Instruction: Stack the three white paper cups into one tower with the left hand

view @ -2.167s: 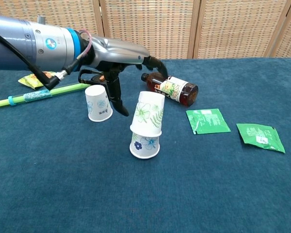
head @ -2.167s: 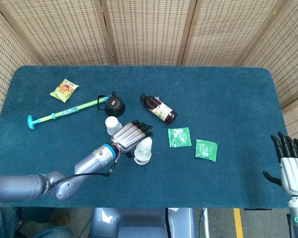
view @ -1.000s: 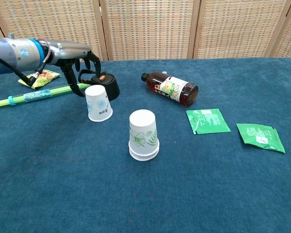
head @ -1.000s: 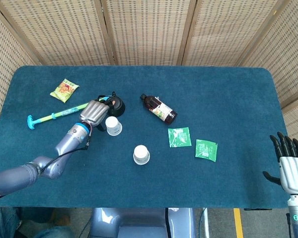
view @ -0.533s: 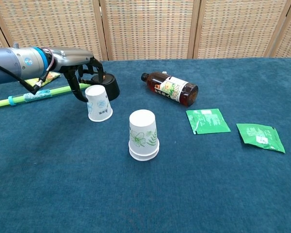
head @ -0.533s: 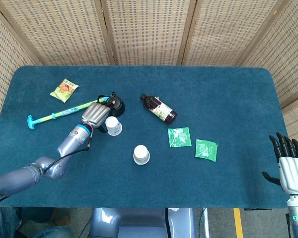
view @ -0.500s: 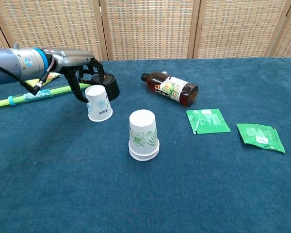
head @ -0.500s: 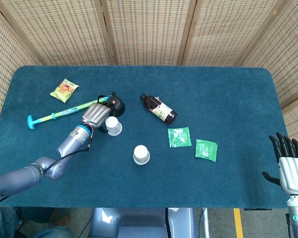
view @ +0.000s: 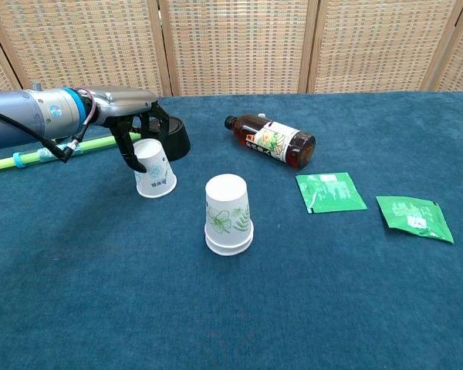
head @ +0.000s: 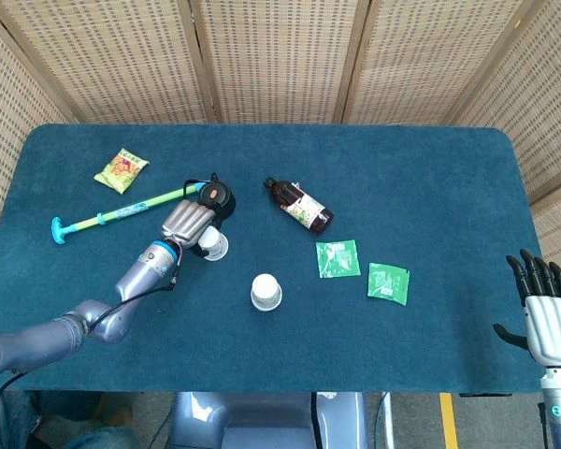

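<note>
Two white paper cups stand nested upside down as one stack (head: pixel 266 292) (view: pixel 228 214) at mid-table. A third white cup (head: pixel 213 246) (view: pixel 155 177), also upside down, stands on the cloth to the left of the stack. My left hand (head: pixel 188 222) (view: pixel 136 122) reaches over this cup. Its thumb presses the cup's left side and its fingers curl round the back of the top, so it grips the cup. My right hand (head: pixel 543 297) hangs off the table's right edge with fingers spread, holding nothing.
A black lidded pot (view: pixel 172 136) sits right behind the single cup. A green-and-blue stick (head: pixel 112 214) and a snack packet (head: pixel 121 169) lie to the far left. A brown bottle (view: pixel 272 142) lies on its side behind the stack, and two green sachets (view: pixel 329 191) (view: pixel 413 216) lie at the right.
My left hand left the two-cup stack, swung back to the left and came down over the single cup. That cup shifted slightly toward me.
</note>
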`<move>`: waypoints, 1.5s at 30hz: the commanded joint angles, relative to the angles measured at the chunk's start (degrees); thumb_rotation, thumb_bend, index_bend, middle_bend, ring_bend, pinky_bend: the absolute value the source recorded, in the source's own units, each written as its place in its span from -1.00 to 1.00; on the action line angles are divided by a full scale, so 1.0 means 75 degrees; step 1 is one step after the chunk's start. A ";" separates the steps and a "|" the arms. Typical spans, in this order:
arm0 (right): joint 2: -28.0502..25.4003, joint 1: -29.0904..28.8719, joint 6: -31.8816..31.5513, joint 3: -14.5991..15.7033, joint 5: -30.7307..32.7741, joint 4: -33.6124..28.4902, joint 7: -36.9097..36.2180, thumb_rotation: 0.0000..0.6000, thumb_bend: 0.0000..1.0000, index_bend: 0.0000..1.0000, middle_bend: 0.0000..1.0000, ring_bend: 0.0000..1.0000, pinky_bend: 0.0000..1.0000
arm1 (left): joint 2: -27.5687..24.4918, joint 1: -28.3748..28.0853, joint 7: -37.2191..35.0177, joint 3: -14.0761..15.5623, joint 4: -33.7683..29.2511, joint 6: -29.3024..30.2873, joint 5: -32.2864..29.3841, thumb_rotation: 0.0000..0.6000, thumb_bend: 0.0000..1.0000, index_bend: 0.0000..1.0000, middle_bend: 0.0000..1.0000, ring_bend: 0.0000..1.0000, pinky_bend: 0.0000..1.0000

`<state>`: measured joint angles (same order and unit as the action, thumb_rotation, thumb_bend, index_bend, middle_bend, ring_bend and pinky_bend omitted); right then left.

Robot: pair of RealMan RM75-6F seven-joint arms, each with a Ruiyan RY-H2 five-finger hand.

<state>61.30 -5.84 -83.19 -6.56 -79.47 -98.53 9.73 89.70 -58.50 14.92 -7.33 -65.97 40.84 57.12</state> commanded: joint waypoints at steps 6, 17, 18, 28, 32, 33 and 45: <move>-0.0018 -0.0002 0.0002 0.0002 -0.0014 0.0000 -0.0052 1.00 -1.00 -1.00 -1.00 -1.00 -1.00 | 0.0057 0.0101 0.0179 -0.0097 -0.0021 0.0155 -0.0083 1.00 -0.18 0.11 -0.31 -0.10 0.21; -0.0080 0.0023 -0.0053 -0.0007 -0.0042 -0.0038 -0.0155 1.00 -1.00 -1.00 -1.00 -1.00 -1.00 | -0.1207 0.0205 -0.0247 -0.0759 -0.1992 0.0649 0.0311 1.00 -0.18 0.12 -0.31 -0.10 0.22; -0.0083 0.0024 -0.0055 -0.0005 -0.0046 -0.0040 -0.0159 1.00 -1.00 -1.00 -1.00 -1.00 -1.00 | -0.1374 0.0212 -0.0264 -0.0823 -0.2281 0.0677 0.0322 1.00 -0.18 0.12 -0.31 -0.10 0.21; -0.0118 0.0059 -0.0130 0.0012 -0.0115 -0.0084 -0.0192 1.00 -1.00 -1.00 -1.00 -1.00 -1.00 | -0.2857 0.0219 -0.0268 -0.1027 -0.5069 0.0550 0.0664 1.00 -0.22 0.12 -0.31 -0.10 0.21; -0.0132 0.0073 -0.0161 0.0021 -0.0155 -0.0104 -0.0210 1.00 -1.00 -1.00 -1.00 -1.00 -1.00 | -0.2967 0.0093 0.0125 -0.0866 -0.5496 0.0469 0.0494 1.00 -0.22 0.11 -0.31 -0.10 0.21; -0.0135 0.0076 -0.0168 0.0021 -0.0160 -0.0107 -0.0215 1.00 -1.00 -1.00 -1.00 -1.00 -1.00 | -0.2966 0.0067 0.0224 -0.0834 -0.5534 0.0478 0.0457 1.00 -0.23 0.11 -0.31 -0.10 0.20; -0.0184 0.0099 -0.0191 0.0023 -0.0187 -0.0128 -0.0303 1.00 -1.00 -1.00 -1.00 -1.00 -1.00 | -0.2291 -0.0547 0.1080 -0.0508 -0.5184 0.0463 -0.0833 1.00 -0.26 0.10 -0.31 -0.10 0.20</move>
<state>59.92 -5.10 -84.63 -6.39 -80.87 -99.48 7.45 71.89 -62.00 22.54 -11.47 -105.42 44.52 51.54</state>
